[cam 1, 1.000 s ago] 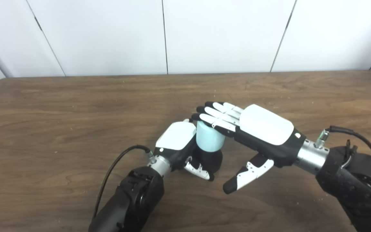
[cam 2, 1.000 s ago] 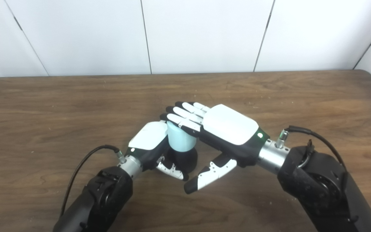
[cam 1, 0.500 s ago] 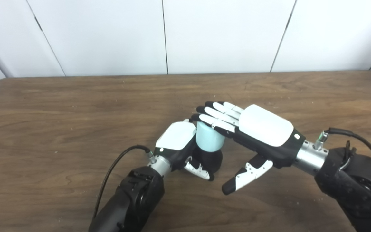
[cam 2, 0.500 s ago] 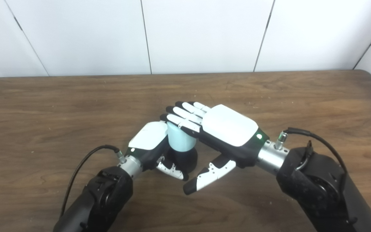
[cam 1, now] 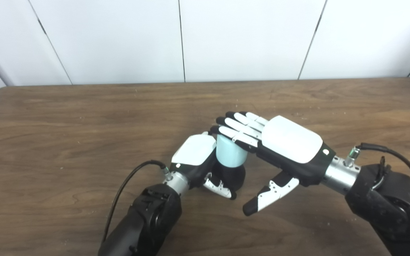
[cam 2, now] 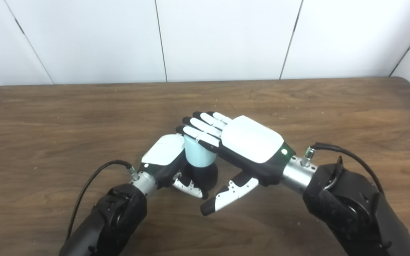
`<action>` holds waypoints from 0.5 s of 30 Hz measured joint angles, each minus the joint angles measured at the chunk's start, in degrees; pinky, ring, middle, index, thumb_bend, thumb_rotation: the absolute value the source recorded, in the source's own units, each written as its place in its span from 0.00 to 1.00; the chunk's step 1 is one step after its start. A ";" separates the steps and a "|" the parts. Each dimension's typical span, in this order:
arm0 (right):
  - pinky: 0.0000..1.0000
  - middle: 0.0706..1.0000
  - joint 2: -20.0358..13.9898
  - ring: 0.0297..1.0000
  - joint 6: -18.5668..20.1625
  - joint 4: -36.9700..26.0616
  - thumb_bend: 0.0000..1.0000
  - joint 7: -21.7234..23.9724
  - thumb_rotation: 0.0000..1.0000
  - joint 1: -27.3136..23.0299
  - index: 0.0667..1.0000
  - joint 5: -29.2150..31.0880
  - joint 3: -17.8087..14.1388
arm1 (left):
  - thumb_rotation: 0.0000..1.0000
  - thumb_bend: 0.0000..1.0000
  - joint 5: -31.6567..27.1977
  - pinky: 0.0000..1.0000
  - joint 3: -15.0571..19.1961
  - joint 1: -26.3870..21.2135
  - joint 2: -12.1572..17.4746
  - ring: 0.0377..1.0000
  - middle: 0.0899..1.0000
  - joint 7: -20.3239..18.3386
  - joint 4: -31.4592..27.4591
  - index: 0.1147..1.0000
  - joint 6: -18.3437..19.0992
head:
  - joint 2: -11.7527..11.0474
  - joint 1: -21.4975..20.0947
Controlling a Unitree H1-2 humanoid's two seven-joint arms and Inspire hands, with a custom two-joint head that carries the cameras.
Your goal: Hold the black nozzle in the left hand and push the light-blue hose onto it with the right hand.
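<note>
Since a second ago the right hand (cam 1: 283, 149) has slid slightly toward the left and toward the near edge of the table (cam 1: 66, 117), its thumb tip ending a little lower and further left, while the left hand (cam 1: 199, 160) and the two parts it steadies have stayed where they were. Near the middle of the brown wooden table the left hand is wrapped around the black nozzle (cam 1: 234, 175), its white back turned up and its thumb curled across the near side of the black base. The light-blue hose (cam 1: 228, 153) stands as a short upright cylinder directly on top of the nozzle, its lower end meeting the black part and its left side against the left hand. The right hand lies flat, palm down, with its fingers (cam 2: 200, 128) stretched out side by side and resting over the top of the hose; its thumb (cam 2: 222, 197) hangs down and apart, pointing toward the near left, touching nothing. That hand grips nothing and simply lies spread on the hose end. A black cable (cam 1: 126, 185) loops from the left wrist, and another arcs from the right wrist. White wall panels (cam 1: 119, 39) rise behind the table.
</note>
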 measured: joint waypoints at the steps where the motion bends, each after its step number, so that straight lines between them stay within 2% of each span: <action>1: 1.00 1.00 0.00 1.00 -0.01 0.04 0.69 -0.05 1.00 0.01 0.99 0.04 0.01 | 0.00 0.51 0.00 1.00 0.00 0.00 0.00 0.73 0.51 0.00 0.00 0.37 0.00 | 0.00 0.00; 15: 1.00 1.00 0.02 0.99 -0.61 0.84 0.68 -2.74 1.00 0.69 0.99 0.23 0.86 | 0.00 0.51 -0.02 1.00 0.01 -0.02 0.02 0.74 0.51 0.00 0.00 0.37 0.26 | -0.35 -0.09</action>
